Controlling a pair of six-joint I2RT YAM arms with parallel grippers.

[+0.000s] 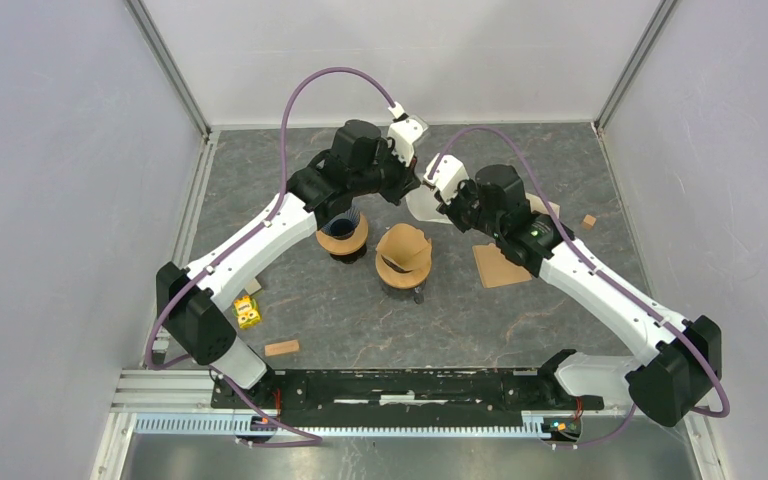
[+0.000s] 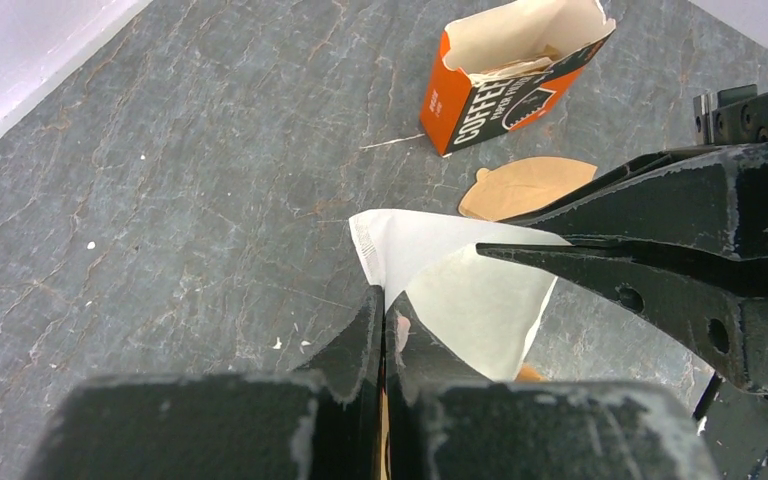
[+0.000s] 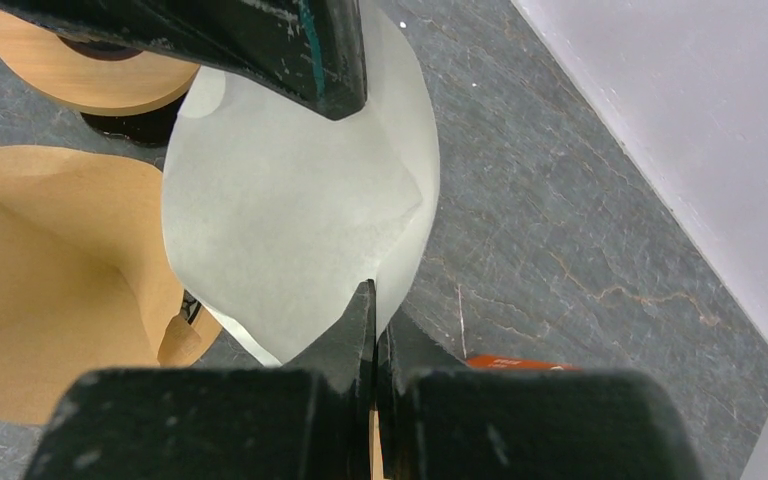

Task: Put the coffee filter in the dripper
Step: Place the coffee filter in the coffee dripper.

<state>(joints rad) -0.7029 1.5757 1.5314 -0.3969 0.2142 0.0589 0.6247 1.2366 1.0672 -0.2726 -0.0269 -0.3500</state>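
Note:
A white paper coffee filter [image 1: 421, 208] hangs above the table between both arms. My left gripper [image 2: 384, 300] is shut on one edge of the white filter [image 2: 415, 240]. On the opposite edge my right gripper [image 3: 375, 295] is pinched shut, and the filter [image 3: 290, 220] is spread partly open between them. The left gripper's fingers [image 3: 260, 35] show at the top of the right wrist view. A dripper with a wooden collar [image 1: 342, 238] stands below the left arm. Beside it, a second dripper holds a brown filter [image 1: 403, 252].
An orange coffee filter box [image 2: 510, 80] lies open on the table, a flat brown filter [image 2: 525, 185] next to it. A brown card piece [image 1: 500, 266], a small yellow box [image 1: 248, 312] and a wooden block [image 1: 281, 348] lie around. Grey walls enclose the table.

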